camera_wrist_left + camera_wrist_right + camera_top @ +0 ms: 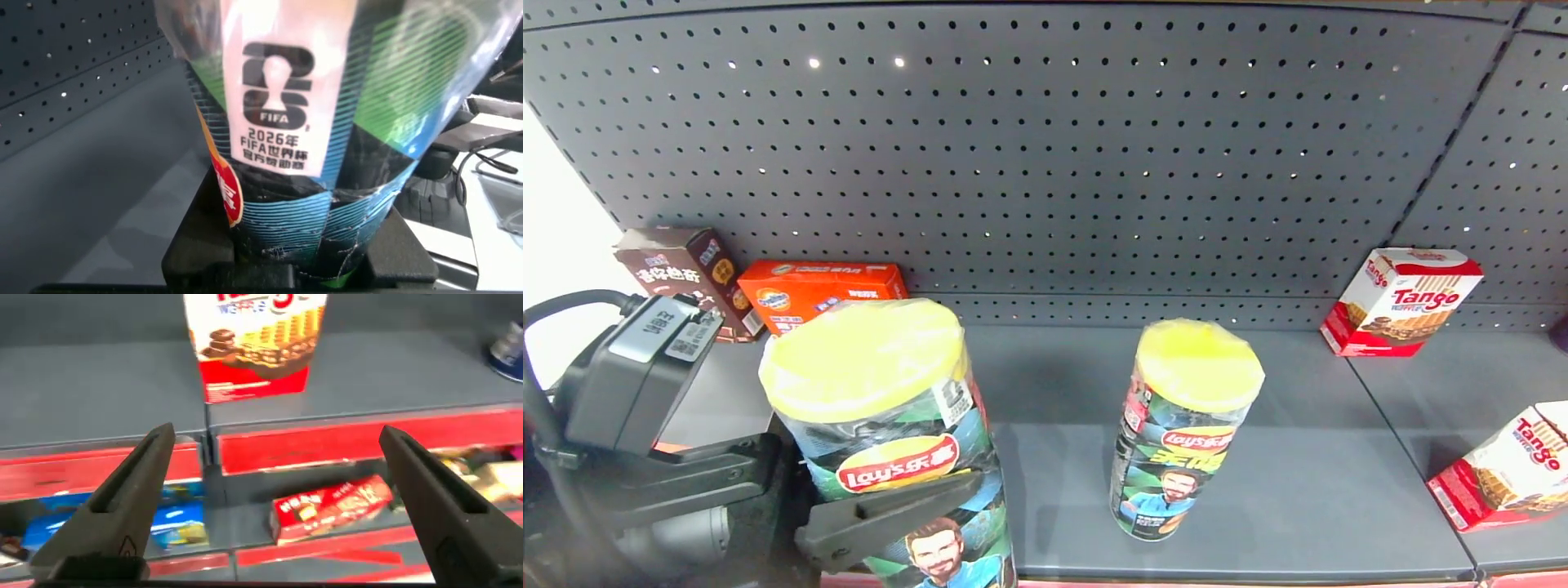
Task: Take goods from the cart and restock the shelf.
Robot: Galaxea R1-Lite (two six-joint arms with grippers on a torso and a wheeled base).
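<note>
A tall chip can (890, 441) with a yellow lid is held upright over the grey shelf's (1307, 498) front left edge, with my left gripper (882, 498) shut on its middle. In the left wrist view the can (302, 122) rises between the dark fingers (200, 237), and my left gripper (302, 253) clamps its middle. A second, matching chip can (1184, 425) stands upright mid-shelf. My right gripper (278, 434) is open and holds nothing, facing the shelf's red front edge (327, 445) below a red wafer box (255, 343).
A brown box (682, 273) and an orange box (821, 294) stand at the back left. Two red wafer boxes (1409, 302) (1507, 478) sit on the right. On the lower shelf lie a red packet (331, 508) and a blue packet (176, 523).
</note>
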